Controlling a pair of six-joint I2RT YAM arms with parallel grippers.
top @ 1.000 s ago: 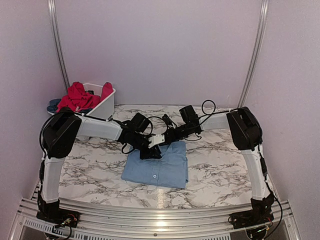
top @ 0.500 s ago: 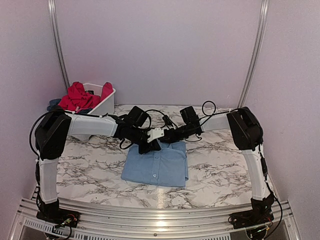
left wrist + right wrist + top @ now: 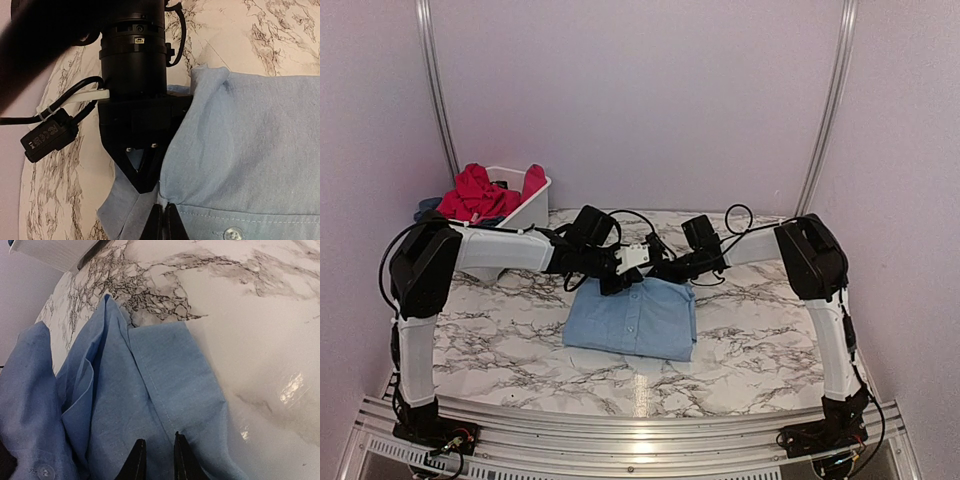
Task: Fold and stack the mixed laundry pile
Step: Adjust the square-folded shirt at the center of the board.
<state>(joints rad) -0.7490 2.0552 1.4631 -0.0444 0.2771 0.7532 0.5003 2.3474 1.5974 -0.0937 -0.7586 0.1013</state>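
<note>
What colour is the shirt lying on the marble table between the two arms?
Light blue. The shirt shows best in the top external view.

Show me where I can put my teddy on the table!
Bare table lies right of the shirt, left of it, and in front, toward the metal rail. Crowded: behind the shirt, where the left claw pinches it and the right claw is slightly open, and the back-left corner with the basket.

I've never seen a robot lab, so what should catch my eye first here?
A folded blue shirt lies in the middle of the marble table, with the left pincer pinching its far edge and the right pincer slightly open there. At the far left corner, red clothes spill from a white basket.
</note>
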